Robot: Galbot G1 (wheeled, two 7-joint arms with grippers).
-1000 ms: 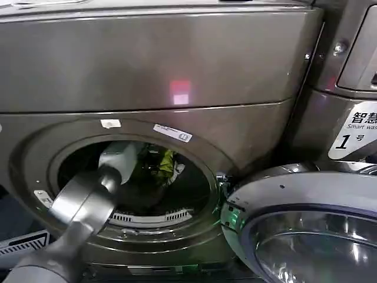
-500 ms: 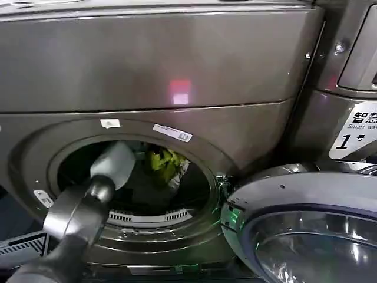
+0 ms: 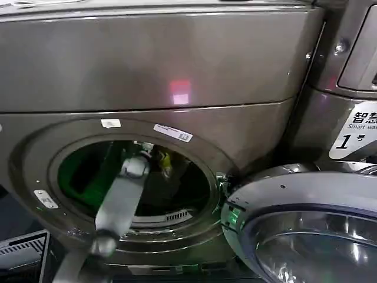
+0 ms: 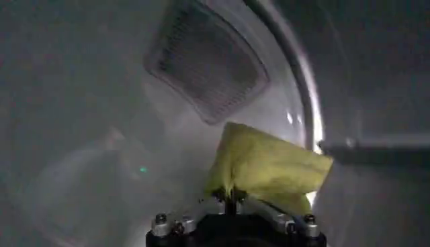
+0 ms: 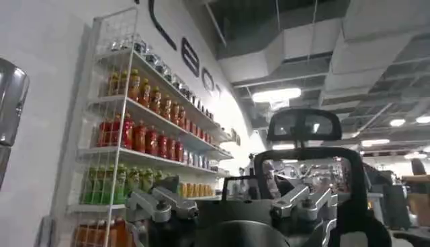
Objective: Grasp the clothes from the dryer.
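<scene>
Left claw point(image 4: 230, 196) pinches the clothes point(image 4: 269, 164) inside the dryer point(image 3: 147, 65) — clearest in the wrist view.

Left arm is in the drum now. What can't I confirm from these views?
- Left gripper: in the head view its own arm hides it; the closed fingers show in the left wrist view.
- Clothes: lower edge hidden by that gripper.
- Dryer drum floor: dark.
- Right gripper: faces shelves.

Clothes point(image 4: 269, 168): small yellow-green fabric bundle, crumpled, pinched at lower edge by left claw point(image 4: 230, 196), lifted clear of drum wall. Dryer point(image 3: 177, 65): dark bronze-grey front-loader, round porthole open, door swung aside to right; bundle sits near upper middle of opening.
</scene>
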